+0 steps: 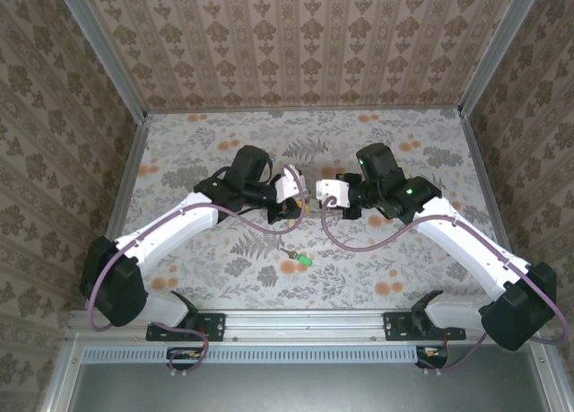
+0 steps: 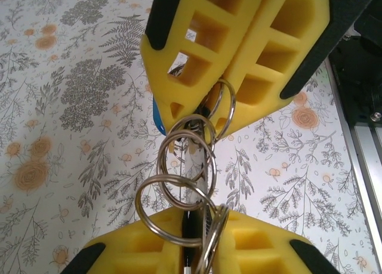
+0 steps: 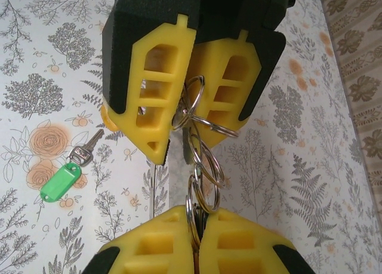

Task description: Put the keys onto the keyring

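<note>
My left pincer is pinched tight on one end of the keyring, a short chain of silver loops. My right pincer is clamped just as tight on the other end, so the two meet tip to tip above the middle of the table. A green key lies flat on the table, apart from both pincers and nearer my bases.
</note>
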`<state>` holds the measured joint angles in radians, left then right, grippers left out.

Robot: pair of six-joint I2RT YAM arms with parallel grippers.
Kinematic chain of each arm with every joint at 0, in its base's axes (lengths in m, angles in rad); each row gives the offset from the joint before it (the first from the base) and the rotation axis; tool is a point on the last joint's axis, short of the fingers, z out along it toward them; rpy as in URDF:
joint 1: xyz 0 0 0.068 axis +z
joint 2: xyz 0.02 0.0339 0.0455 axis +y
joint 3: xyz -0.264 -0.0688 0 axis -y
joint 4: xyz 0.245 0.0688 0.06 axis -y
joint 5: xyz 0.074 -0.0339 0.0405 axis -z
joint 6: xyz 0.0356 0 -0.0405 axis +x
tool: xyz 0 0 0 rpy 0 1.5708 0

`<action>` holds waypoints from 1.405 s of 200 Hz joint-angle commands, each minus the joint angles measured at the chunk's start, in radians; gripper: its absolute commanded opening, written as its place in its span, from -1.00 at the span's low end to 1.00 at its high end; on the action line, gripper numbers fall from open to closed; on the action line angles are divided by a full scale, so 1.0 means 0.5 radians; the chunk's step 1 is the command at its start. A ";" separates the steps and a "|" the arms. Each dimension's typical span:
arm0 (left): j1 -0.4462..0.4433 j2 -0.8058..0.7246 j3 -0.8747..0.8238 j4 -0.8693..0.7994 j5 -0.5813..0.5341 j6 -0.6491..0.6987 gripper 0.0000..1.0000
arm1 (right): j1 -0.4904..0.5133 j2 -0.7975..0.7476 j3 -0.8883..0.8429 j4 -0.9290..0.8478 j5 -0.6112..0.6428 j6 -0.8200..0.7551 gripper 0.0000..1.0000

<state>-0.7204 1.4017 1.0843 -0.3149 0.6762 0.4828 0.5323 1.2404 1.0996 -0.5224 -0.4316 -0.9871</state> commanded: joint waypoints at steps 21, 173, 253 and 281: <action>-0.015 -0.056 0.041 0.007 0.057 -0.001 -1.00 | 0.011 -0.084 -0.034 -0.020 -0.105 -0.001 -0.78; -0.017 -0.099 -0.013 0.080 0.075 0.019 -1.00 | -0.123 -0.446 -0.255 0.112 -0.254 0.119 -0.15; 0.038 -0.153 -0.168 0.399 0.047 -0.248 -1.00 | -0.272 -0.613 -0.818 1.487 -0.304 2.632 -0.32; 0.065 -0.118 -0.221 0.640 0.053 -0.498 -1.00 | -0.292 -0.555 -0.941 1.671 -0.188 3.577 -0.46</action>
<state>-0.7033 1.3613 0.9833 -0.1555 0.6834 0.3695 0.3908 0.9516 0.6701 0.0734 -0.5541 0.2031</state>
